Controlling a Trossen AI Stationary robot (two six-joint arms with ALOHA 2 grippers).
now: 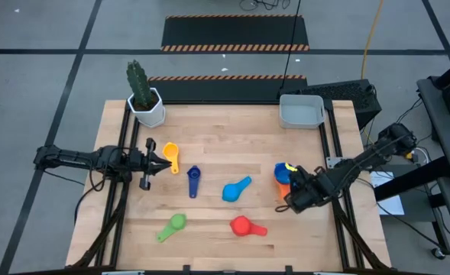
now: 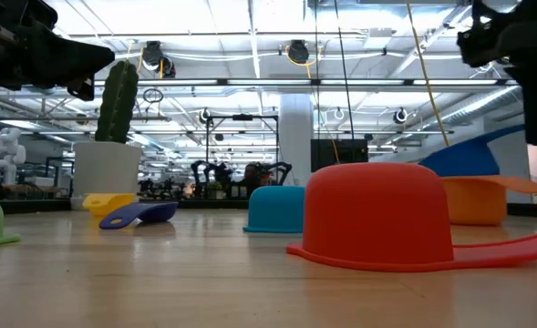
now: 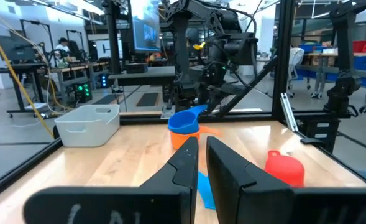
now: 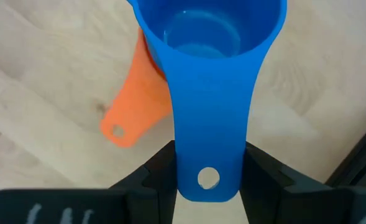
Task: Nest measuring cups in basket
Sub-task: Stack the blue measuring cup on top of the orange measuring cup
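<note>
High view, basket (image 1: 301, 111) seemingly holds 0 cups

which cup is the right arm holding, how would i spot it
Find the grey basket at the table's far right corner, then come toward the near edge along that side to the right gripper. Its fingers pinch the handle of a blue cup held over an orange cup; the other light blue cup lies alone mid-table.

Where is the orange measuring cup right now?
In the high view the orange cup sits near the table's right edge, directly under the blue cup held by the right tool, with the light blue cup the nearest loose neighbour.
</note>
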